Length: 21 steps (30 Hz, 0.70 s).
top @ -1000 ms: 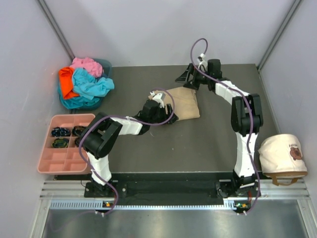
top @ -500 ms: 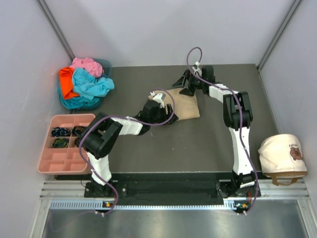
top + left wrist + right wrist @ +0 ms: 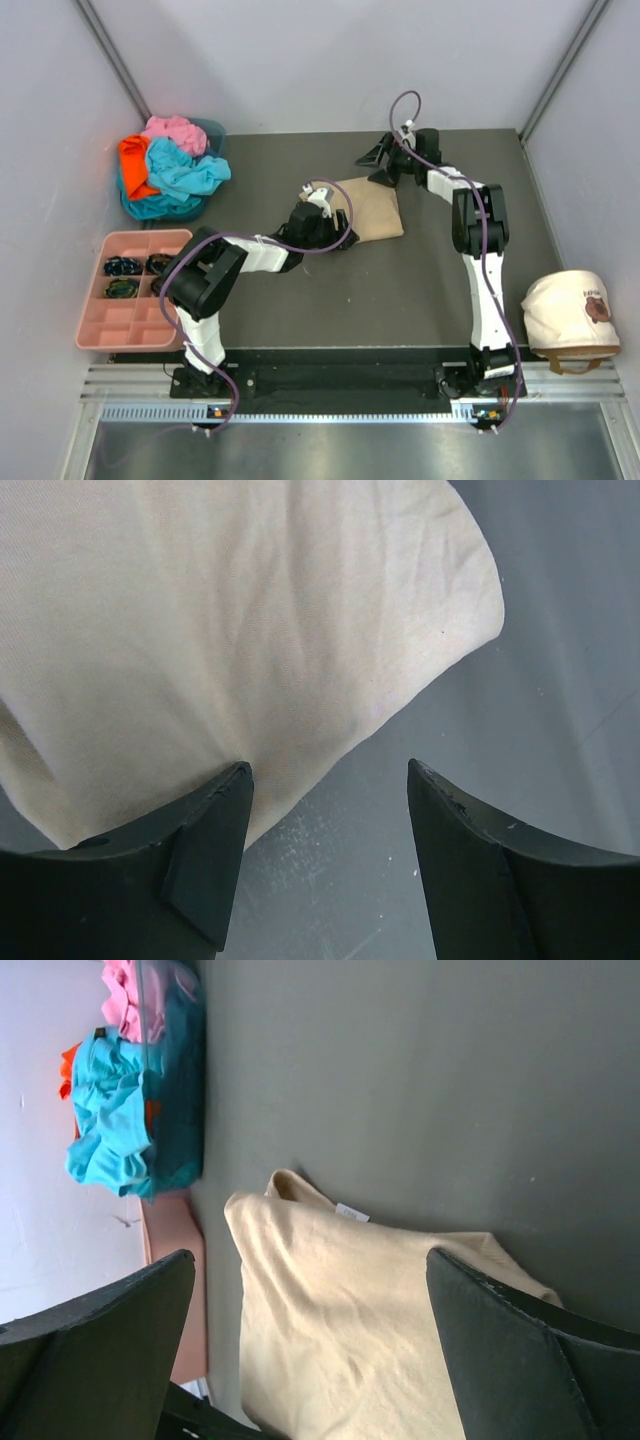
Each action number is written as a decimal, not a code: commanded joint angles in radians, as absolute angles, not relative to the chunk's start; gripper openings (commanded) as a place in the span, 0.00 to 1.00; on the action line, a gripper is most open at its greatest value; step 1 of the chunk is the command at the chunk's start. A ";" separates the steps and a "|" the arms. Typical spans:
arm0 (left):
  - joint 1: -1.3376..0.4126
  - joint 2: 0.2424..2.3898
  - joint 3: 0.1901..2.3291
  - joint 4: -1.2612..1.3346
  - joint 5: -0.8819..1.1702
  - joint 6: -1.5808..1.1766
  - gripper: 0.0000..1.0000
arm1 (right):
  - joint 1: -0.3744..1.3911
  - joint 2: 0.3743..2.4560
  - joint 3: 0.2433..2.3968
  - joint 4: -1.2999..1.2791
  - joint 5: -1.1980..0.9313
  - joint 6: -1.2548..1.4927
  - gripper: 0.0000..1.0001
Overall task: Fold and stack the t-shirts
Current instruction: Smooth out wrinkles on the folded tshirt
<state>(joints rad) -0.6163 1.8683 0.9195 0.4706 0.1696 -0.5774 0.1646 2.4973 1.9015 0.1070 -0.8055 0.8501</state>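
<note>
A dark table [image 3: 420,290] is seen, with the folded tan shirt [image 3: 372,208] laid flat at its middle. The turquoise, orange and pink shirts [image 3: 175,165] are heaped in a bin [image 3: 212,127] at the far left. The right gripper [image 3: 377,167] is held beyond the tan shirt's far edge with jaws spread wide. The left gripper [image 3: 340,238] is set at its near left corner, jaws parted around nothing.

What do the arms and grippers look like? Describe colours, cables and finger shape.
The left arm and the right arm are built alike: white links between black joints. A purple cable runs along each in loose loops. The left gripper and the right gripper are black, with matte, wedge-shaped fingers that taper to blunt tips. No markings show.
</note>
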 commanded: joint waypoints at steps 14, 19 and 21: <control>-0.630 1.878 0.948 0.468 0.178 -0.574 0.68 | 0.057 2.479 2.143 0.072 -0.727 0.739 0.99; -0.643 1.859 1.021 0.430 0.186 -0.549 0.68 | 0.041 2.309 2.091 -0.033 -0.585 0.611 0.99; -0.646 1.847 1.074 0.411 0.190 -0.545 0.69 | 0.041 2.240 2.036 -0.147 -0.496 0.543 0.99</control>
